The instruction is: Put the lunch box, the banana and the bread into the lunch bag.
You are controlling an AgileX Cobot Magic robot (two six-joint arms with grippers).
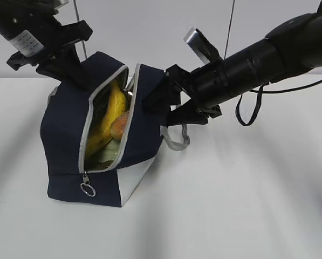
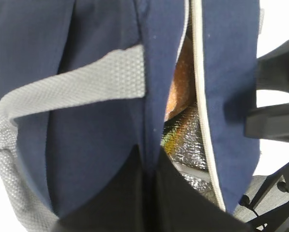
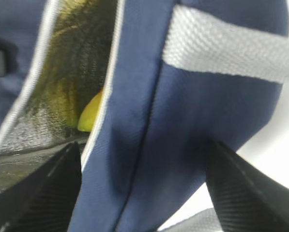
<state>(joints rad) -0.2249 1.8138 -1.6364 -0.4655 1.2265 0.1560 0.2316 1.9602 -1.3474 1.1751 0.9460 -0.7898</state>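
The navy lunch bag (image 1: 66, 135) stands on the table with its zipper open. Inside, the yellow banana (image 1: 109, 116) stands on end with the brown bread (image 1: 120, 127) beside it. A pale green patch under them looks like the lunch box (image 1: 111, 150) lid. My left gripper (image 1: 77, 75) is shut on the bag's left top fabric (image 2: 151, 159). My right gripper (image 1: 169, 108) is open and at the outer side of the bag's right wall (image 3: 144, 154), with neither finger in the opening. The bread (image 2: 180, 82) and the banana (image 3: 91, 116) show through the gap.
A grey strap handle (image 1: 177, 140) hangs off the bag's right side under my right gripper. The zipper pull ring (image 1: 87, 189) dangles at the bag's front lower end. White table (image 1: 231, 205) spreads to the right and front.
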